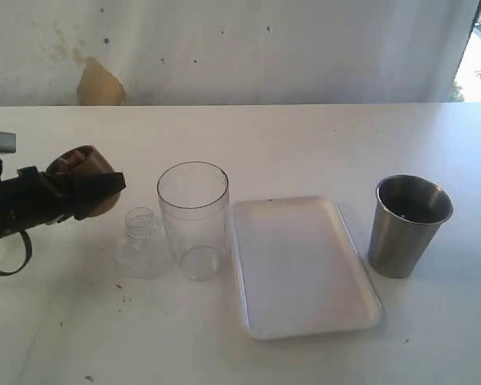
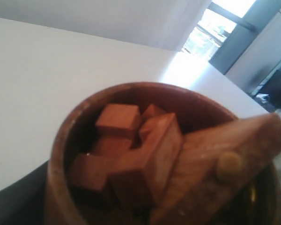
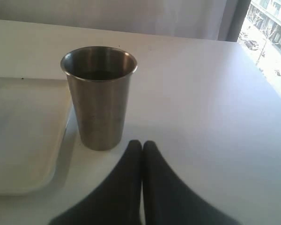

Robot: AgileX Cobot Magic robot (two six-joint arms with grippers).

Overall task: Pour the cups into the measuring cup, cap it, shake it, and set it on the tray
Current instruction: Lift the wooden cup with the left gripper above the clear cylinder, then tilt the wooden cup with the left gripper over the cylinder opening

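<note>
well, the small round brown wooden cup [image 1: 80, 164] hangs above the white counter [image 1: 305, 136], pinched across its body by the left fingers [image 1: 104, 186] and held at a tilt, left of the tall clear straight-sided plastic cylinder [image 1: 194, 212] and a little apart from it. the left wrist view shows it packed with chunky reddish-brown wooden blocks [image 2: 131, 140]. i judge it light and stiff, safe to squeeze, though the pieces may drop in a clump and bounce off the cylinder's thin rim. the cylinder stands upright and empty, so it probably slides or tips at a nudge. the clear plastic dome cap [image 1: 141, 241] sits neck up just left of the cylinder, and the flat white rectangular tray [image 1: 305, 321] lies just right of it. beyond the tray stands the tapered brushed-steel tumbler [image 1: 407, 224], with something dark inside that i cannot identify. its smooth wall looks slippery, so a hold across the middle seems best. the right fingers [image 3: 131, 178] are pressed together, empty, near the tumbler without touching it.
</note>
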